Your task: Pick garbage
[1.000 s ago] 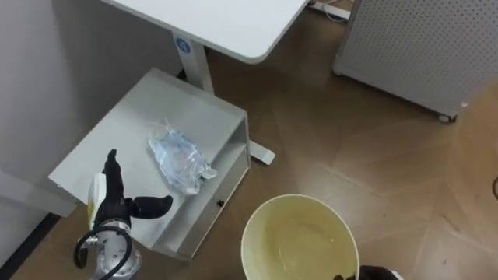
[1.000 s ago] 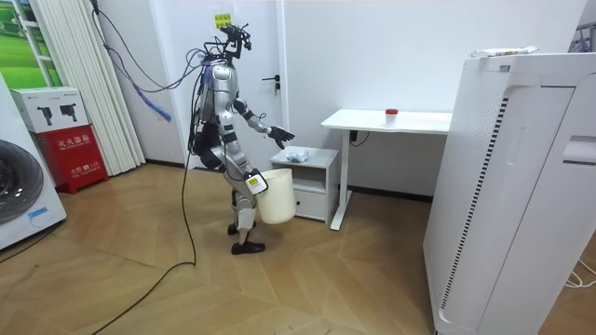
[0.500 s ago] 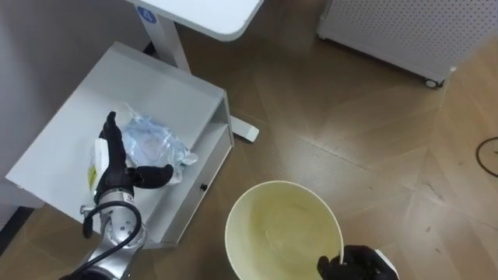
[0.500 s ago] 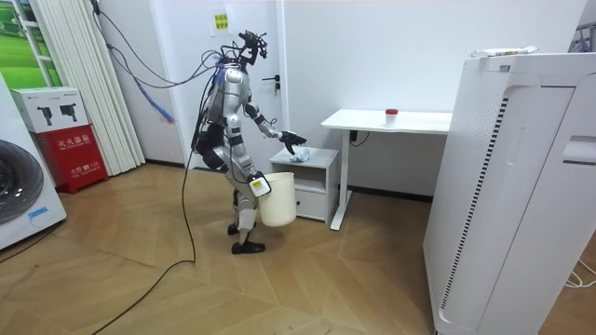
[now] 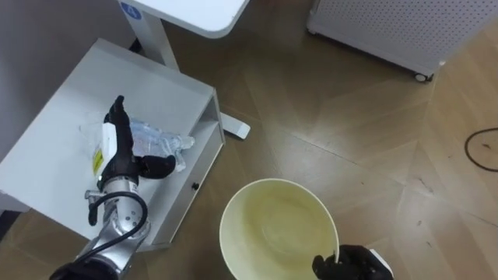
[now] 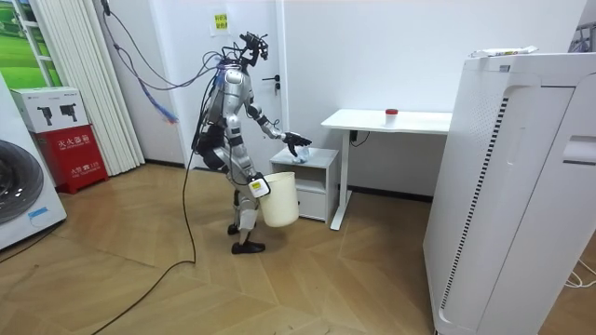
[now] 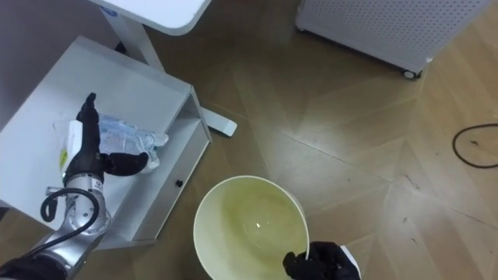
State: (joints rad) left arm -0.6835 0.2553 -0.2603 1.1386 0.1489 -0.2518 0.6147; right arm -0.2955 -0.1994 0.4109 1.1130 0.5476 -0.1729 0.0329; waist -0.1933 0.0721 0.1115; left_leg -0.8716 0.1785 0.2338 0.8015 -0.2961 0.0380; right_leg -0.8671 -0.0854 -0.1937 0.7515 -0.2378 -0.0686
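On the white cabinet's (image 5: 70, 101) top, close to the edge above its drawer front and about halfway along that edge, lies a crumpled clear plastic bag (image 5: 162, 138). The robot's left hand (image 5: 118, 152) is over the cabinet top right beside the bag, fingers straight and pointing toward the far edge, thumb spread wide toward the drawer side. The bag sits in the gap between fingers and thumb, and I cannot tell whether the hand touches it. Nothing is held in that hand.

Lower down, over the wooden floor (image 5: 350, 140), the right hand (image 5: 352, 266) has its fingers curled over the rim of a pale yellow bucket (image 5: 233, 210), whose inside shows bare.

From the room view, the robot stands just beside the cabinet, which sits beside one end of a white desk (image 6: 391, 121). It leans forward with its left arm reaching over the cabinet top and the bucket hanging at its hip.
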